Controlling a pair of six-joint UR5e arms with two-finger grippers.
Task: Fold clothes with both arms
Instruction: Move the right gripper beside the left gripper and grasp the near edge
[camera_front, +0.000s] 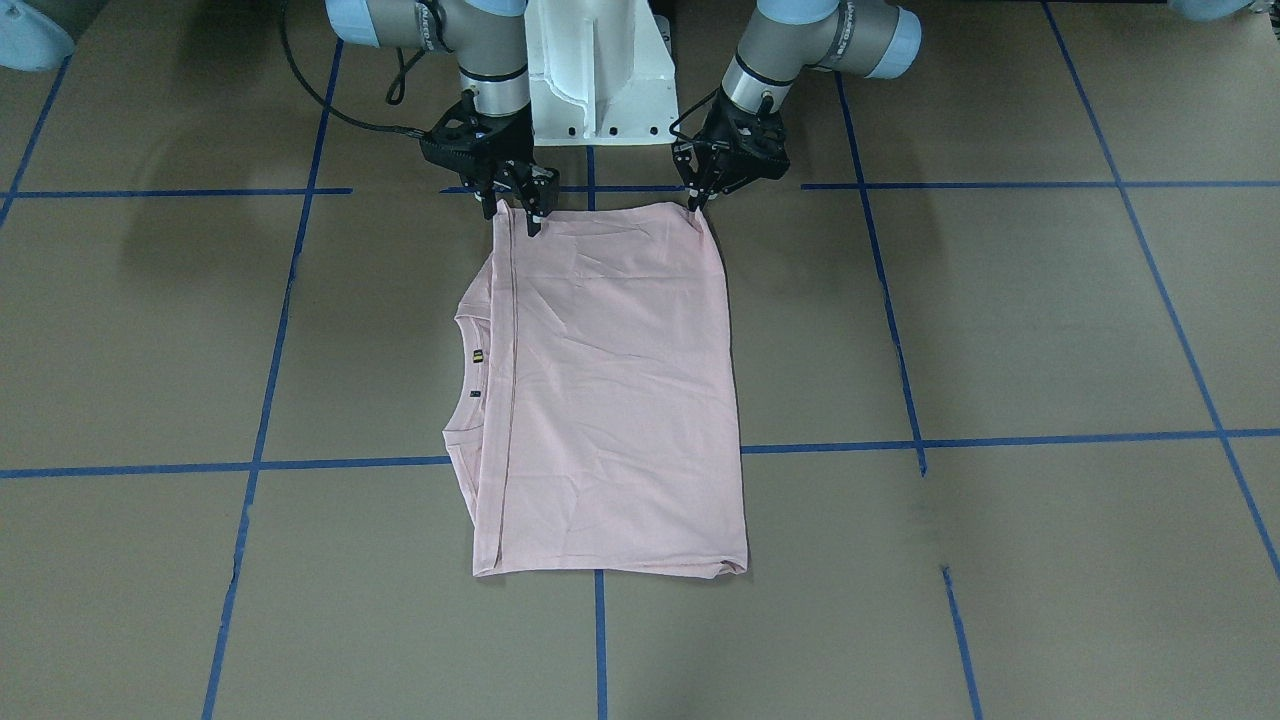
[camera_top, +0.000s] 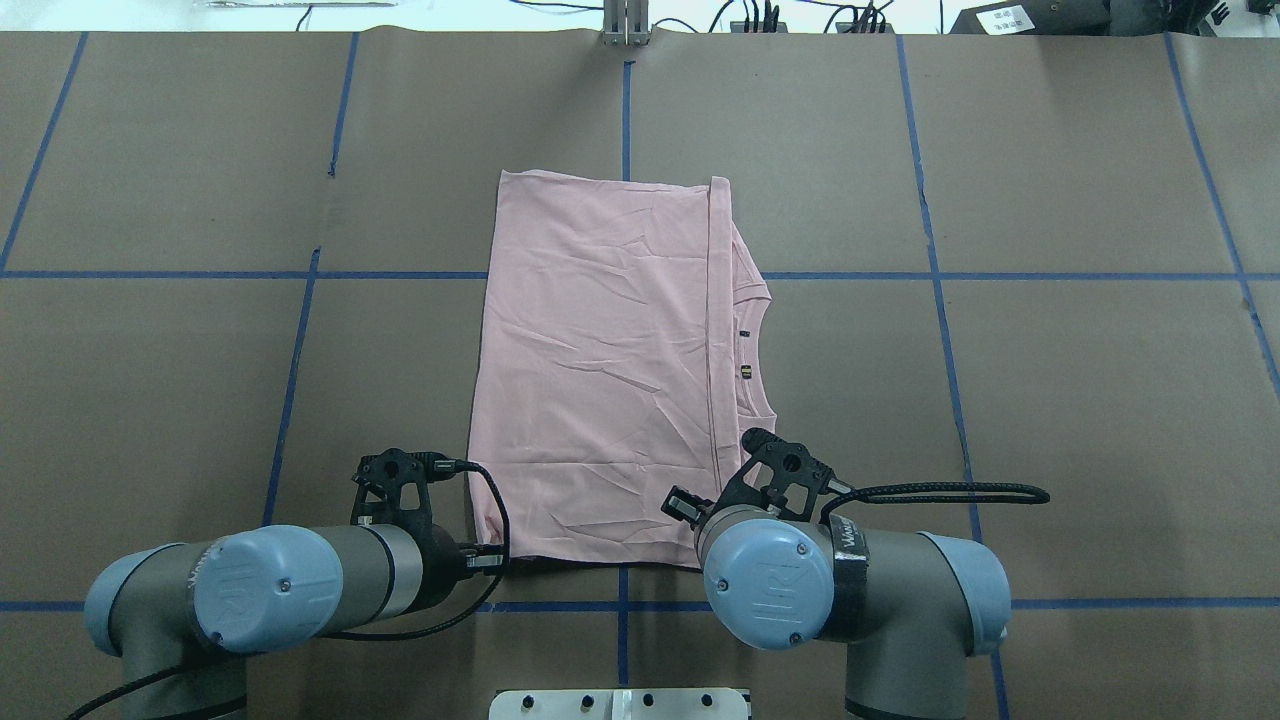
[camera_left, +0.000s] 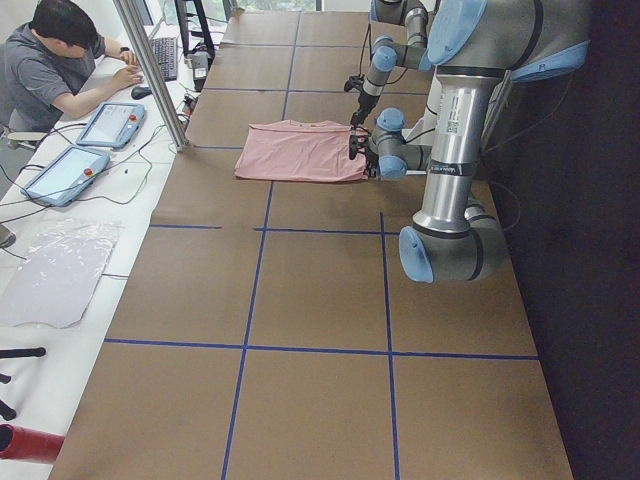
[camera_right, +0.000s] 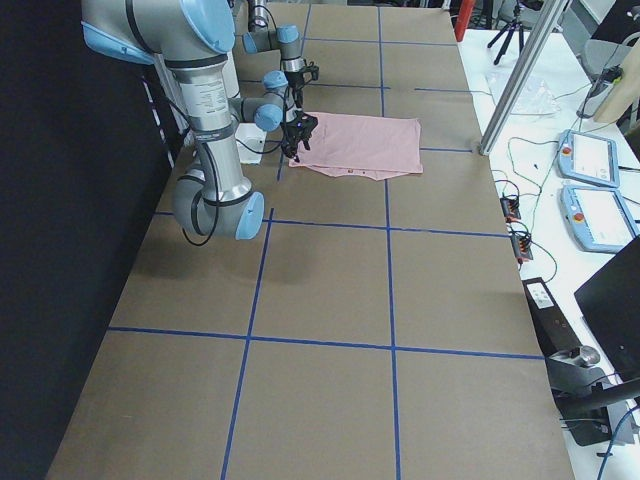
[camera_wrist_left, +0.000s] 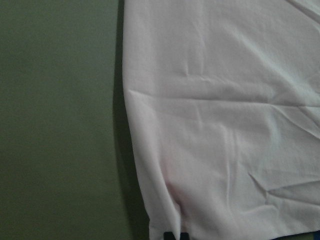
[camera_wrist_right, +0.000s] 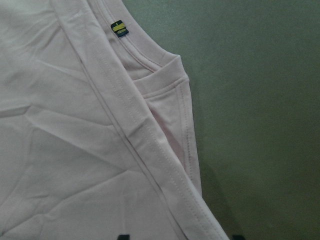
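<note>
left claw (camera_front: 697, 206), right claw (camera_front: 517, 216): t-shirt (camera_front: 620, 400) corners partly hidden

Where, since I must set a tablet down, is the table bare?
The brown paper-covered table lies bare on both sides of the pale pink T-shirt and in a strip beyond its far edge. Crowded at the robot's edge, where the black left gripper and right gripper meet the shirt's near corners by the white pedestal.

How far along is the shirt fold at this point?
Done: the T-shirt lies folded into a long rectangle, collar peeking out on one side. In hand: the left gripper is pinched on a robot-side corner; the right gripper straddles the other, jaws open. Left: probably closing it, then a crosswise fold.
</note>
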